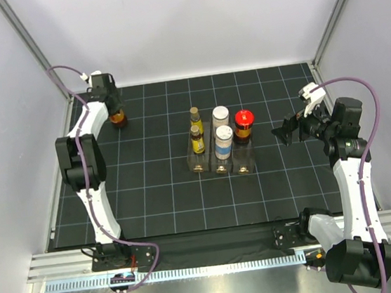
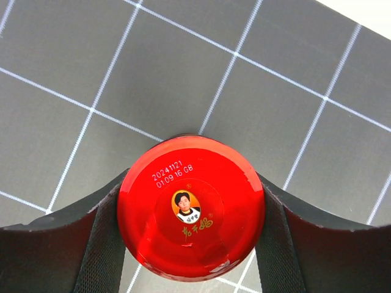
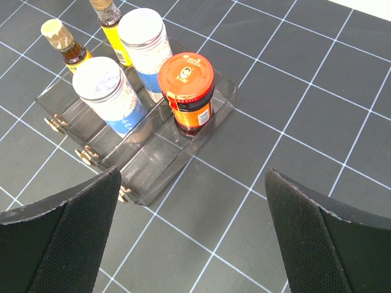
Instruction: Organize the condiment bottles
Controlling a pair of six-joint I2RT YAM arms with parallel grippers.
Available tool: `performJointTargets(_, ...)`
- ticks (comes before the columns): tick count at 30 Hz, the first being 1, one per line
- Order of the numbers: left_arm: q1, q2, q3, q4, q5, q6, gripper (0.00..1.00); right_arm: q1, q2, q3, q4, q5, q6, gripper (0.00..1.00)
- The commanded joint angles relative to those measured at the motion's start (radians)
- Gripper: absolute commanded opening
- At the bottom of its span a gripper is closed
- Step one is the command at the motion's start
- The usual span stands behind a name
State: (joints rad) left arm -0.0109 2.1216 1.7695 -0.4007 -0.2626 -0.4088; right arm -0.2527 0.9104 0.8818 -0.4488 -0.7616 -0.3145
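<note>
An amber jar with a red cap (image 2: 191, 207) stands on the mat at the far left (image 1: 117, 118). My left gripper (image 2: 192, 178) is over it (image 1: 116, 112), both pads pressed against the sides of the cap. In the clear rack (image 1: 202, 164) stand two slim yellow-labelled bottles (image 1: 194, 115) (image 1: 197, 140), two white blue-labelled bottles (image 1: 220, 117) (image 1: 224, 142) and a second red-capped jar (image 1: 244, 125). My right gripper (image 1: 289, 132) hangs open to the right of the rack, nothing between its fingers. Its wrist view shows the gripper (image 3: 192, 177) with the jar (image 3: 187, 91) and rack (image 3: 165, 159) ahead.
The black gridded mat (image 1: 151, 194) covers the table. White walls and metal frame posts close in the left, back and right sides. The front of the rack's right lane holds nothing.
</note>
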Motion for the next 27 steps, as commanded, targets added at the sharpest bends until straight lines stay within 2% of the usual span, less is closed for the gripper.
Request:
performJointTargets(1, 0.003, -0.116, -0.076, 0.089, 0.153, 0.002, 0.04, -0.003, -0.004, 0.002, 0.025, 0.001, -0.015, 1.0)
performJointTargets(2, 0.002, -0.141, -0.102, 0.103, 0.187, -0.007, 0.0, -0.003, -0.007, 0.0, 0.024, -0.001, -0.015, 1.0)
performJointTargets(7, -0.046, -0.351, -0.287, 0.197, 0.293, -0.036, 0.0, -0.002, -0.01, 0.0, 0.024, -0.005, -0.012, 1.0)
performJointTargets(14, -0.182, -0.607, -0.467, 0.229, 0.309, -0.111, 0.0, -0.002, -0.018, -0.001, 0.024, -0.013, -0.011, 1.0)
performJointTargets(20, -0.333, -0.823, -0.55, 0.184, 0.278, -0.085, 0.0, -0.003, -0.03, -0.003, 0.03, -0.03, -0.001, 1.0)
performJointTargets(27, -0.509, -0.936, -0.568, 0.128, 0.318, -0.088, 0.0, -0.003, -0.036, -0.003, 0.03, -0.033, -0.001, 1.0)
